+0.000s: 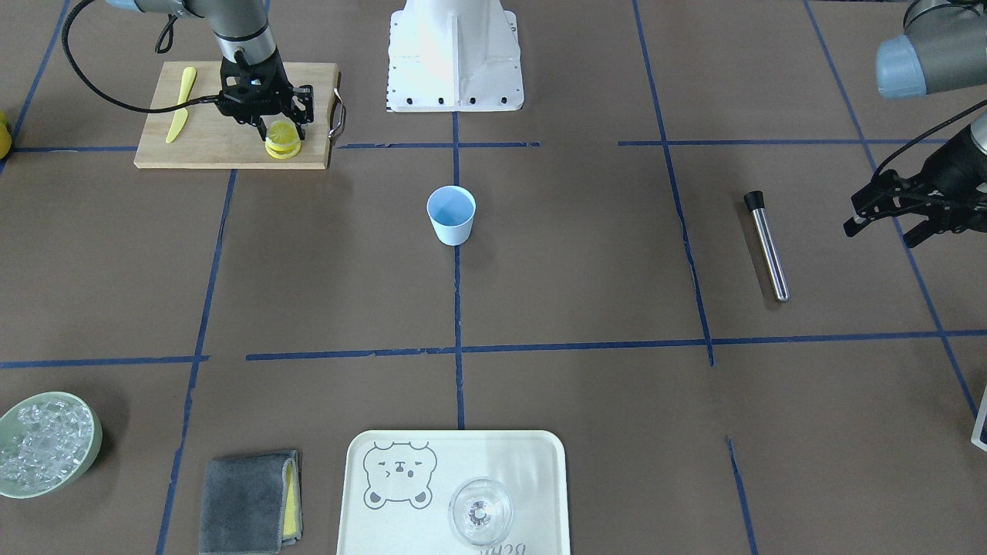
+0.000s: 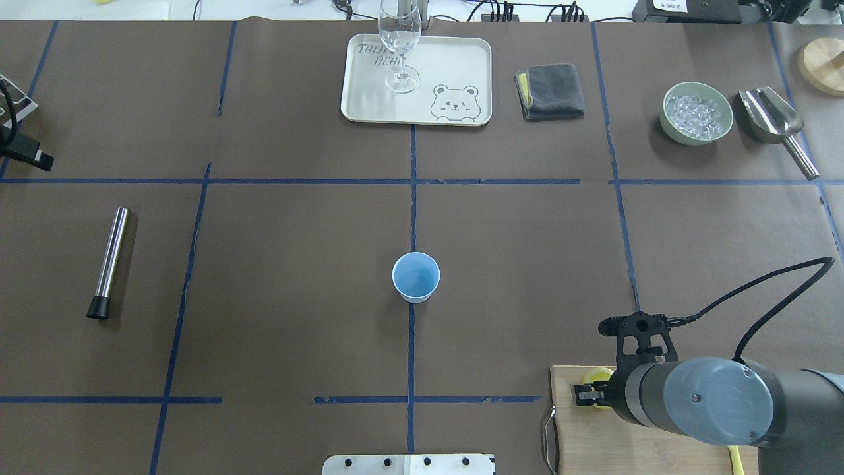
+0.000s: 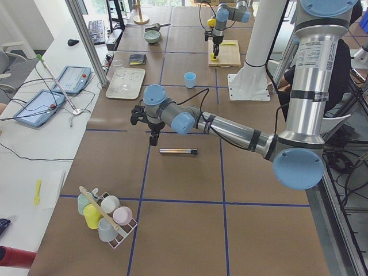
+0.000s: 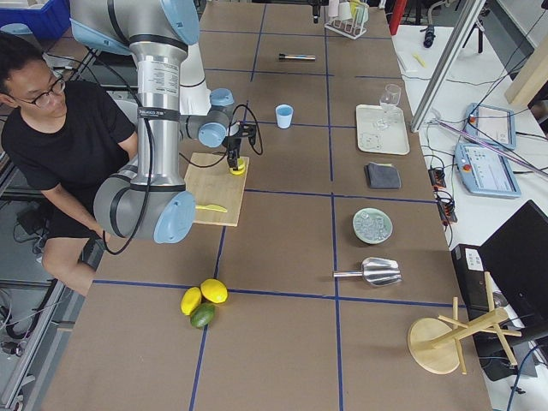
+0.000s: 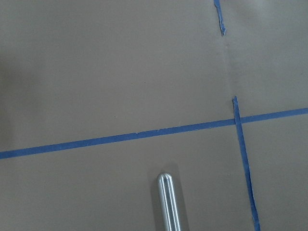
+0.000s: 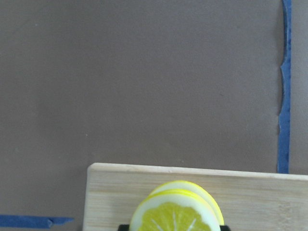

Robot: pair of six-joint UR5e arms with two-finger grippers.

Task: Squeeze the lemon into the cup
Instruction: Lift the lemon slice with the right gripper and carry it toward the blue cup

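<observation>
The cup (image 1: 451, 214) stands upright and open-mouthed on the tabletop (image 1: 586, 262), on the blue tape line that runs out from the robot's base. To the cup's right, as the robot has it, and nearer the base than the cup, lies a wooden cutting board (image 1: 208, 139). The lemon (image 1: 282, 140) rests on that board, near the corner closest to the cup and well apart from the cup itself. The right wrist view shows a second yellow slice beneath it.

The right end effector (image 1: 284, 131) is down over the lemon with a finger on either side of the rind. I cannot tell whether they press it. A yellow knife (image 1: 180, 104) lies on the part of the board farthest from the cup.

On the cup's other side, well apart from it, a steel rod (image 1: 766, 247) with a black cap lies flat. The left end effector (image 1: 887, 227) hangs beyond the rod from the cup, fingers spread and nothing between them. Past the cup, away from the base, a tray (image 1: 532, 462) carries a clear glass (image 1: 480, 511).
</observation>
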